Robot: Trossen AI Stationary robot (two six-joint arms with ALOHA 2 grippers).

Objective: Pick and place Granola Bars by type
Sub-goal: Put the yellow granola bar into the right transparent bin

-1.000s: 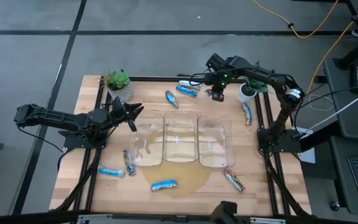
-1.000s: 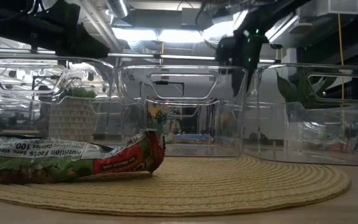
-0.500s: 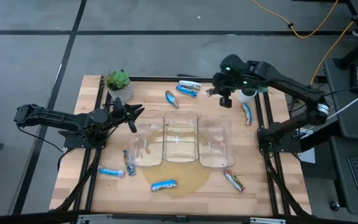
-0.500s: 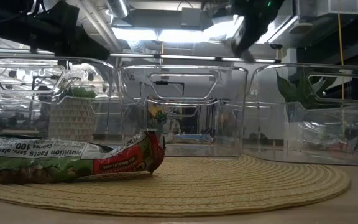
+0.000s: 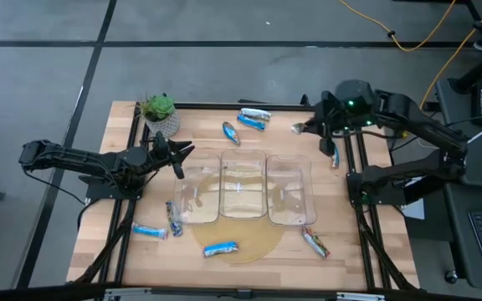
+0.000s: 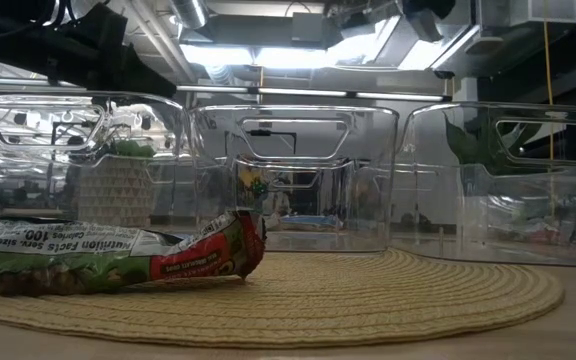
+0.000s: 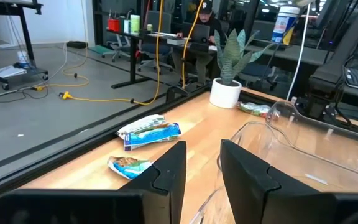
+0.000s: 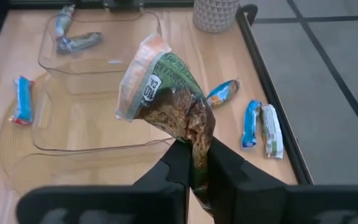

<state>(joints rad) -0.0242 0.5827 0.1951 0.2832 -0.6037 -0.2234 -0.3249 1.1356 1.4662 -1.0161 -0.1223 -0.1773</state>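
My right gripper [image 5: 310, 129] hangs high over the table's far right part, shut on a green-and-orange granola bar [image 8: 160, 87]. Other granola bars lie flat on the table: two at the far edge [image 5: 253, 118], one [image 5: 231, 133] behind the bins, one [image 5: 333, 153] by the right rail, and several along the near side [image 5: 221, 248]. One of these, green and red [image 6: 118, 255], rests on the woven mat. My left gripper [image 7: 202, 163] stands open and level by the left bin's far left corner [image 5: 182, 159], nothing between its fingers. My right gripper pinches one crumpled end of the bar's wrapper [image 8: 196, 138] between its two fingers [image 8: 178, 163]. The rest of the bar sticks out beyond the fingertips, tilted. It is lifted clear of the table.
Three clear bins [image 5: 243, 192] stand side by side at mid-table, partly on a round woven mat [image 5: 253, 249]. A potted plant [image 5: 161, 115] stands at the far left and a white pot [image 7: 225, 93] at the far right. Dark rails run along the left and right sides.
My right gripper has risen from low over the table's far part and swung toward the right edge, staying shut. The granola bar has come up with it, clear of the table.
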